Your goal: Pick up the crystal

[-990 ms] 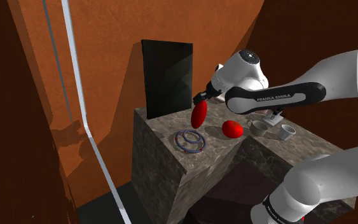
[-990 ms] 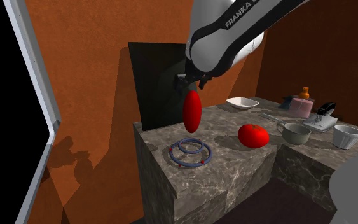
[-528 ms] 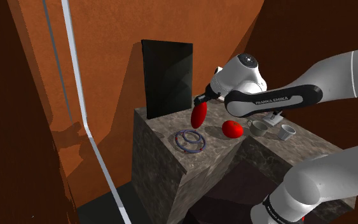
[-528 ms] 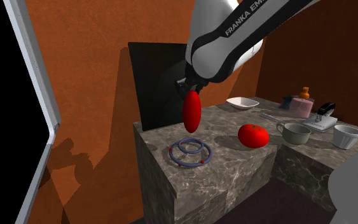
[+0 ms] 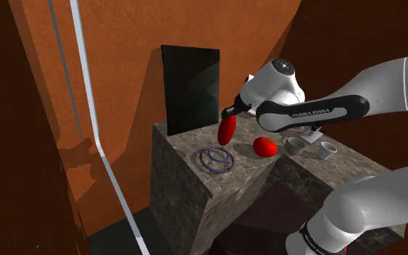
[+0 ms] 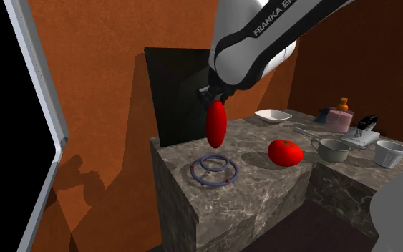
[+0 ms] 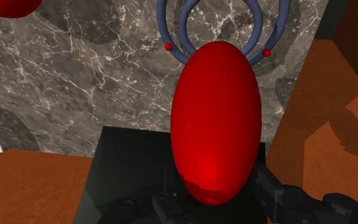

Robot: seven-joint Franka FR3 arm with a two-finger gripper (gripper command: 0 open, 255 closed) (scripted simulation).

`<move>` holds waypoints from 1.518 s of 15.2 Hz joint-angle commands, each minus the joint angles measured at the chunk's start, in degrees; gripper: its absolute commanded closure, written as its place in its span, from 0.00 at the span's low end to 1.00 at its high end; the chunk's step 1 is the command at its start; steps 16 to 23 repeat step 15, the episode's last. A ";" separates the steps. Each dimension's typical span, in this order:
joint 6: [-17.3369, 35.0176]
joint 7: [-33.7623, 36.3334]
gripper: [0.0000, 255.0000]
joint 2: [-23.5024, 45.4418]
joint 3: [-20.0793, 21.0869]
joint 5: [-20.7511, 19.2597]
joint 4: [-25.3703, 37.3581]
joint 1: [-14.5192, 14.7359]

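The crystal [image 5: 227, 130] is a smooth red elongated egg shape. It hangs upright above the marble counter [image 5: 253, 177], clear of the surface, just beyond the blue rings [image 5: 217, 159]. My gripper [image 5: 232, 114] is shut on its upper end. From the second exterior view the crystal [image 6: 215, 124] dangles below the gripper [image 6: 212, 97] in front of a black panel [image 6: 172, 93]. Along the wrist, the crystal [image 7: 217, 121] points away from the gripper [image 7: 215, 194], whose black fingers clasp its near end, with the blue rings [image 7: 222, 28] beneath its tip.
A red tomato-like ball [image 6: 285, 152] lies on the counter beside the rings [image 6: 212, 170]. Two cups [image 6: 331, 149] [image 6: 391, 153], a white bowl [image 6: 273, 115] and small items stand farther along. The black panel [image 5: 189, 88] leans against the orange wall behind.
The wrist has tilted slightly. The crystal stays clasped and hangs at nearly the same spot above the counter.
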 commanded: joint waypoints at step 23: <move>-11.32 -4.96 1.00 -3.88 -2.86 3.90 7.51 2.95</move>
